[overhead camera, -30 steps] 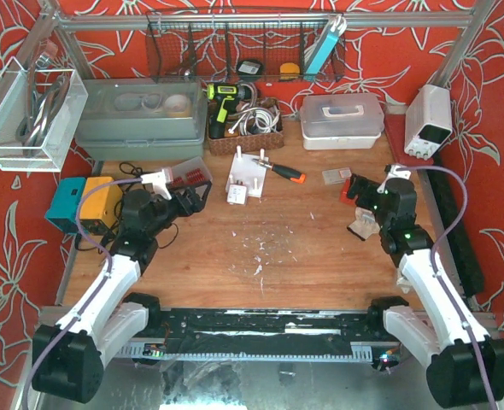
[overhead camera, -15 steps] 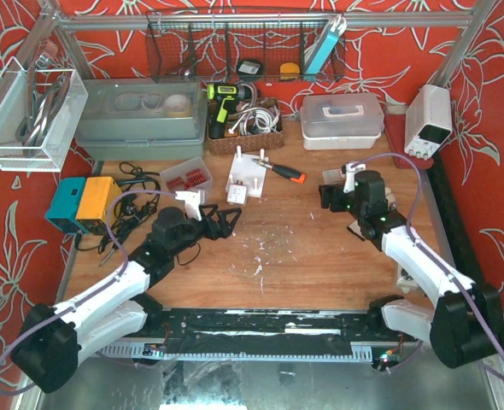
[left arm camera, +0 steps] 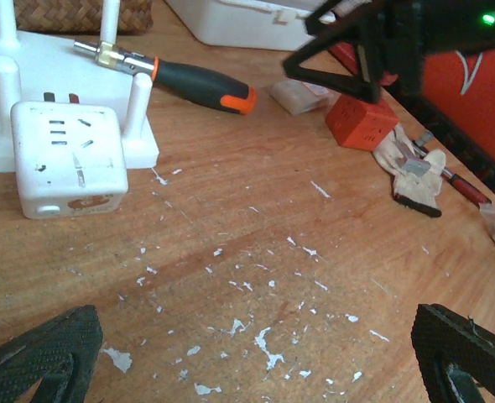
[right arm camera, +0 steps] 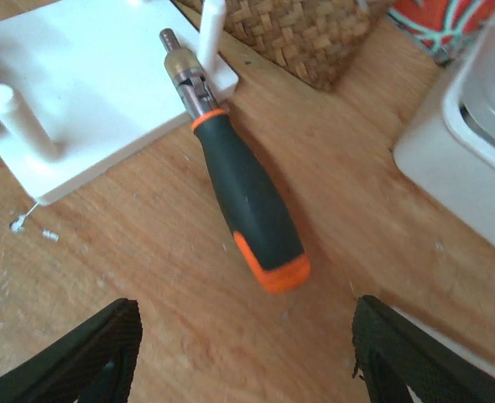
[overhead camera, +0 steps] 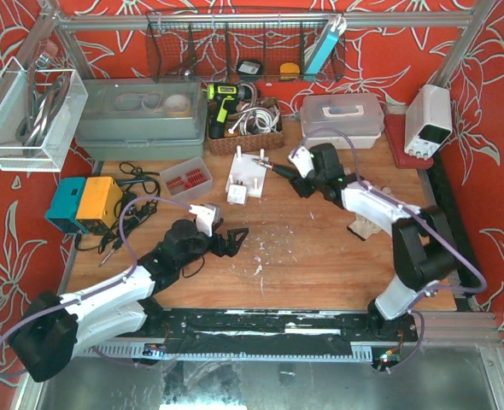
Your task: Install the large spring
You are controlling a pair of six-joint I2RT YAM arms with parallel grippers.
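Observation:
I see no large spring in any view. A white base with upright pegs (overhead camera: 250, 172) stands at the back middle of the table, with a white cube (left arm camera: 67, 168) against its front. A black and orange screwdriver (overhead camera: 284, 171) lies with its tip on the base. My right gripper (overhead camera: 300, 181) is partly open just above the screwdriver's orange end (right arm camera: 268, 269), its fingers (right arm camera: 88, 353) on either side of it and not touching. My left gripper (overhead camera: 231, 239) is open and empty, low over bare wood flecked with white chips (left arm camera: 268, 344), in front of the base.
A wicker basket (right arm camera: 306, 34) and a white lidded box (overhead camera: 342, 120) stand behind the base. An orange cube (left arm camera: 361, 122) and a glove (left arm camera: 415, 172) lie to the right. A red parts tray (overhead camera: 186, 177) and a blue-yellow box (overhead camera: 83, 203) are on the left.
My right arm has swung left from the table's right side to the screwdriver. My left arm has moved right and nearer, toward the middle of the table. My left gripper stays open; my right gripper is closing.

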